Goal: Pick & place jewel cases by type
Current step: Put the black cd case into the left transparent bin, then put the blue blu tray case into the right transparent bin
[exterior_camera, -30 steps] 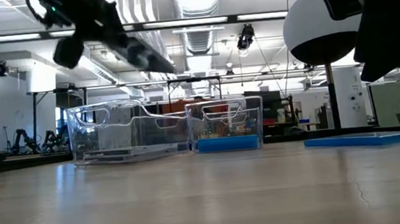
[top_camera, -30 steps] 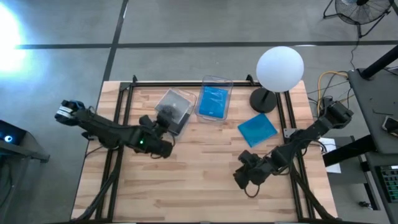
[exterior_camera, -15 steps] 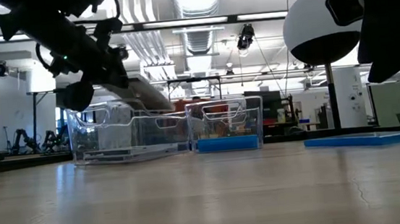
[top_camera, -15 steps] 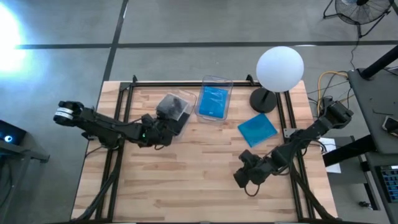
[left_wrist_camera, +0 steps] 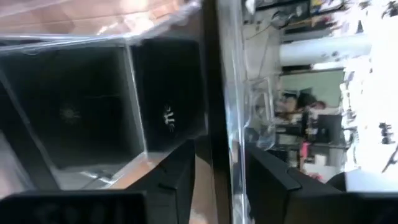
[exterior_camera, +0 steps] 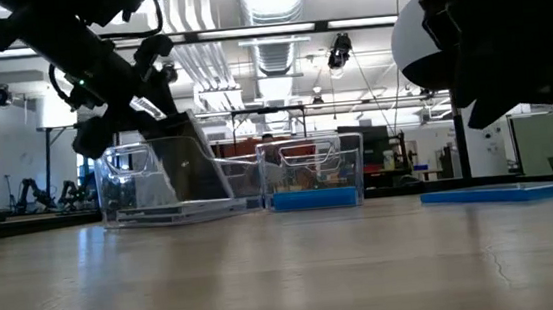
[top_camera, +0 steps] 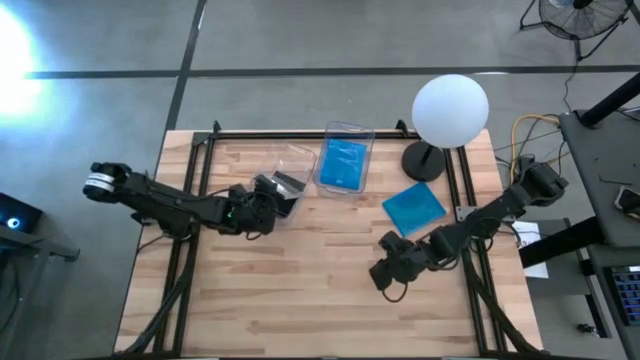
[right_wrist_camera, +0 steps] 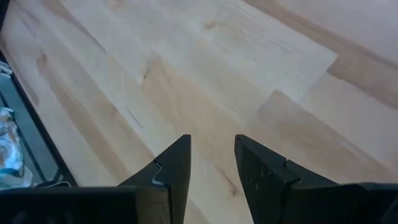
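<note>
1. Since a second ago, in the high view, the left gripper [top_camera: 268, 192] has carried a dark jewel case [top_camera: 284, 184] down into the left clear bin [top_camera: 297, 158], and the right gripper [top_camera: 384, 272] has edged nearer the loose blue jewel case [top_camera: 414, 209], still short of it. The left bin stands just beside the right clear bin [top_camera: 350, 131], which holds another blue case [top_camera: 344, 164]. The white globe lamp [top_camera: 450, 110] stands near the loose blue case, on its far side.

2. Low view: the dark case [exterior_camera: 189, 163] stands tilted inside the left bin [exterior_camera: 124, 193], its upper edge between the left gripper's opening fingers. The loose blue case [exterior_camera: 506, 192] lies flat on the wooden table [exterior_camera: 267, 276], well to the side of both bins.

3. Left wrist view: both fingers [left_wrist_camera: 180, 171] are opening around the case's thin edge, with the dark case [left_wrist_camera: 168, 102] against the clear bin wall [left_wrist_camera: 231, 93].

4. Right wrist view: the right gripper [right_wrist_camera: 211, 152] is empty, its fingers slightly parted over bare table [right_wrist_camera: 249, 74].

5. Handling, as a judgement: these cases look light, stiff and glossy, so likely slippery and prone to cracking. A flat one offers only its edges; taking the blue case across two opposite edges, or tipping one edge up first, seems the safest hold.
</note>
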You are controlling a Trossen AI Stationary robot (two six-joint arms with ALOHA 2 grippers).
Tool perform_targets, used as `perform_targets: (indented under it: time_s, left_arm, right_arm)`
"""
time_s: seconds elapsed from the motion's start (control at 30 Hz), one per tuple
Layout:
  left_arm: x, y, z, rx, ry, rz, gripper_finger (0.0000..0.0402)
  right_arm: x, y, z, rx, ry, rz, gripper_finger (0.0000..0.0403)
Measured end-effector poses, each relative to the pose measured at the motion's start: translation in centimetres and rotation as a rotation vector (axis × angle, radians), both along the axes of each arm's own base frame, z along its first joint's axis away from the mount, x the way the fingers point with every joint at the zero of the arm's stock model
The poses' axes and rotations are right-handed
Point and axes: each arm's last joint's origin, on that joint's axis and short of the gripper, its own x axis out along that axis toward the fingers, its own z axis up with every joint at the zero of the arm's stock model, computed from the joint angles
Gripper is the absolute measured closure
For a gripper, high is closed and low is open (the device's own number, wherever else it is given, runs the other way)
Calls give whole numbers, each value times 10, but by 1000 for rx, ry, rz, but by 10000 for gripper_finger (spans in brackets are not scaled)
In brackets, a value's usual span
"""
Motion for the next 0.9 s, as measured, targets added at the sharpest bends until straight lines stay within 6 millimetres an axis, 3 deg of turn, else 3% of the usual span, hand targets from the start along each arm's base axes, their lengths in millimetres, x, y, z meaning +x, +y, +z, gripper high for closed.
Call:
perform_targets:
  time_s: [0.13, 0.43, 0.57, 0.67, 0.8, 0.9]
  left_arm:
    - [-6, -3, 6, -87, 84, -105, 282]
    - [-21, -19, 39, -126, 445, -555, 280]
    - [-32, -17, 66, -47, 606, -671, 280]
    - [-28, -19, 99, 95, 595, -762, 280]
    - [-16, -25, 132, 277, 542, -871, 280]
    - [-4, -28, 143, 372, 492, -903, 280]
  right_arm:
    - [2, -3, 0, -10, -1, 2, 282]
    - [2, -5, 0, -23, 19, 110, 282]
    - [1, -7, 1, -39, 31, 167, 282]
    - [-6, -15, 4, -77, 85, 172, 282]
    - [-24, -36, 7, -230, 294, 94, 282]
    - [-34, -53, 8, -337, 448, 19, 282]
